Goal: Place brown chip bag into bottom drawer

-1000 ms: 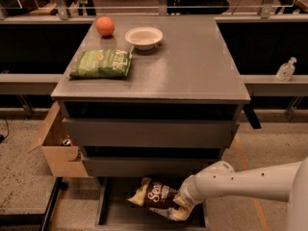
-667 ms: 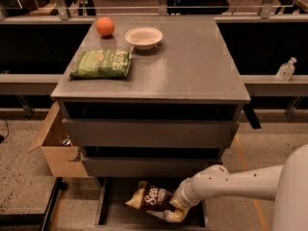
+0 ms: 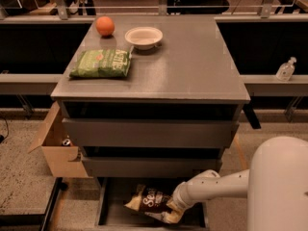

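The brown chip bag [image 3: 150,202], dark foil with tan edges and white script, lies tilted inside the open bottom drawer [image 3: 115,210], the lowest grey tray of the cabinet. My gripper [image 3: 174,207] is low at the bag's right end, at the end of the white arm reaching in from the right, and it holds that end of the bag. The bag's lower right corner is hidden behind the wrist. The two upper grey drawers are pushed in.
A green chip bag [image 3: 102,63], an orange [image 3: 105,26] and a white bowl [image 3: 143,36] sit on the cabinet top [image 3: 192,66]. A tan cardboard box [image 3: 55,146] stands left of the cabinet. A sanitizer bottle [image 3: 286,69] stands on the right ledge. The robot's white body [image 3: 279,186] fills the lower right.
The arm and the brown bag have sunk lower and a little left, deeper into the bottom drawer. The robot's white body has come further into view at the right.
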